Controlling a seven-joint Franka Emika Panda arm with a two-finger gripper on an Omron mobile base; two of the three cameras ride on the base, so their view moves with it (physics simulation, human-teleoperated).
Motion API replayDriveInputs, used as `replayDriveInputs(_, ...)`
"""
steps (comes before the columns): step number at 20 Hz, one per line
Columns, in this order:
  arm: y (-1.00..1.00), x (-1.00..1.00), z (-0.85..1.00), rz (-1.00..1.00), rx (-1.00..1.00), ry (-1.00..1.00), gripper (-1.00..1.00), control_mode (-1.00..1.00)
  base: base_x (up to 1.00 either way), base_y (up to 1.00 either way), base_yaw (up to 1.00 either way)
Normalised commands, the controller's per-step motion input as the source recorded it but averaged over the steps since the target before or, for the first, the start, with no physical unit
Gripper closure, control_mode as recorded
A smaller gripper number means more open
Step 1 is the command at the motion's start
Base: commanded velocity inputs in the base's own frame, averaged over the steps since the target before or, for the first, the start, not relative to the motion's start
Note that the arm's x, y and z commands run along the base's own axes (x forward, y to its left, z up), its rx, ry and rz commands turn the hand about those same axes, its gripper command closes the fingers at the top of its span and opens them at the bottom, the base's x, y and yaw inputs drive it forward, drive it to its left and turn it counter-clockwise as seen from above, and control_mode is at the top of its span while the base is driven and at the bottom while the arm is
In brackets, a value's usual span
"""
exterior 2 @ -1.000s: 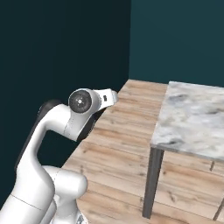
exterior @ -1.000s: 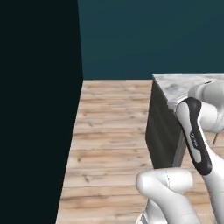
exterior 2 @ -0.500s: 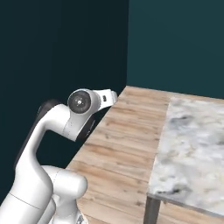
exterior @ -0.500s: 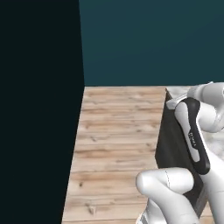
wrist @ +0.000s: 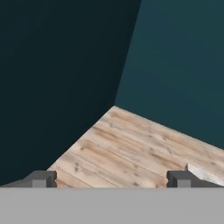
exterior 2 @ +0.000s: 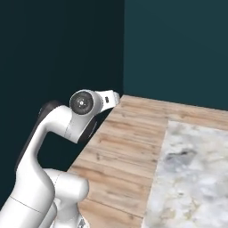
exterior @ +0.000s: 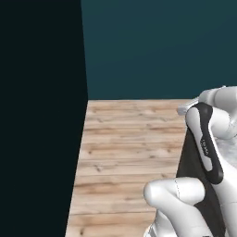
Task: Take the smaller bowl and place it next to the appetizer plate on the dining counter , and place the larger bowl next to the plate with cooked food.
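**Jaws wide and empty, marble surface off to the right**

The jaws stand wide apart with nothing between them, their two dark tips rising at the bottom of the hand view and looking out across bare wooden floor toward the corner where two dark teal walls meet. A pale sliver of marble sits just beside the right tip. In the right base view the marble surface, white with grey and tan veins, lies to the right of the arm's folded elbow, and the stretch of it in sight carries nothing. I cannot tell from this stretch whether it is the dining counter. Neither bowl and neither plate can be placed from here, so which way they lie from the jaws cannot be told. My judgement: the base needs to bring them into sight before any reach is worth planning
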Motion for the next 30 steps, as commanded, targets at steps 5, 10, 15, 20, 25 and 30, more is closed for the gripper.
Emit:
replayDriveInputs(5,0.00,0.00,0.00,0.00,0.00,0.00,-1.00,1.00,1.00,-0.05,0.00)
replayDriveInputs(10,0.00,0.00,0.00,0.00,0.00,0.00,-1.00,1.00,1.00,-0.03,0.00)
replayDriveInputs(15,0.00,0.00,0.00,0.00,0.00,0.00,-1.00,1.00,1.00,-0.13,-0.01)
replayDriveInputs(20,0.00,0.00,0.00,0.00,0.00,0.00,-1.00,1.00,1.00,-0.16,-0.08)
replayDriveInputs(25,0.00,0.00,0.00,0.00,0.00,0.00,-1.00,1.00,0.76,-0.09,-0.18)
replayDriveInputs(30,0.00,0.00,0.00,0.00,0.00,0.00,-1.00,1.00,0.43,-0.23,-0.30)
